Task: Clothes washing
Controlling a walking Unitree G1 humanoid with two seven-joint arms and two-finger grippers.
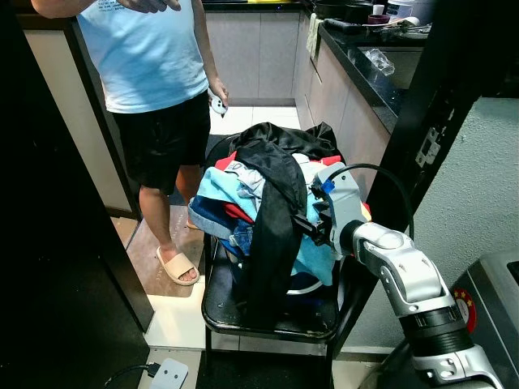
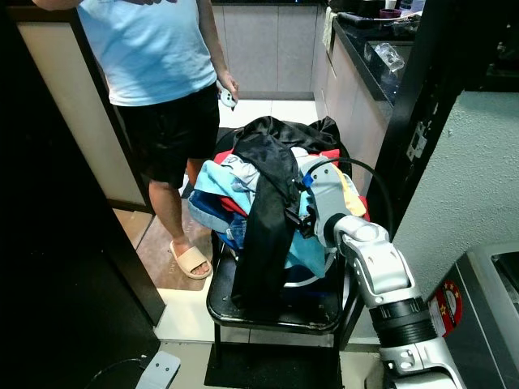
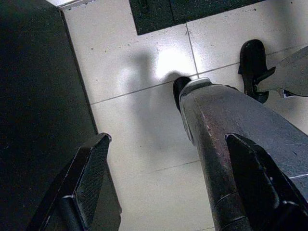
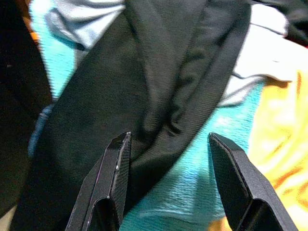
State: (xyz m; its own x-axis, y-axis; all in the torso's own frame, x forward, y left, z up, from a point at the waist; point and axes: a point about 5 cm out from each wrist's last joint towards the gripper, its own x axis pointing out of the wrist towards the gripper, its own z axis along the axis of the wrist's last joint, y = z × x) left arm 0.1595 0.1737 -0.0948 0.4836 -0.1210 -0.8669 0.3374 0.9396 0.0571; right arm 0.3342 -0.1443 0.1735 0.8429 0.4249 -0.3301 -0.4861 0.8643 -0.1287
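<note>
Right now your landmark is the black chair [image 1: 268, 312], and the laundry pile [image 1: 243, 194] sits heaped on its seat. You have a long black garment [image 1: 272, 235] draped over the top of the heap and hanging down the chair's front edge; it looks thin and finely ribbed in the right wrist view. Under it you can see turquoise cloth [image 4: 202, 178], some light grey fabric [image 4: 86, 24], a patch of red [image 1: 237, 213], denim blue low on the side toward the person, and orange-yellow cloth [image 4: 284, 125] on the side nearest your right arm.

Your right gripper [image 4: 168, 178] is at the pile, fingers spread apart, with the black garment's folded edge lying between them; they are not pinching it. Your left gripper [image 3: 168, 187] hangs low, fingers spread, pointing down at pale floor tiles [image 3: 139, 62], with the robot's dark leg [image 3: 226, 144] in front of them.

Beyond the chair, a person [image 1: 150, 89] in a light blue shirt, black shorts and beige sandals stands on the tiles, holding a small white object. A dark counter [image 1: 365, 77] with grey cabinet fronts runs along the wall behind the chair. The white device [image 1: 166, 374] with a cable at the bottom edge of the head view is your left gripper.
</note>
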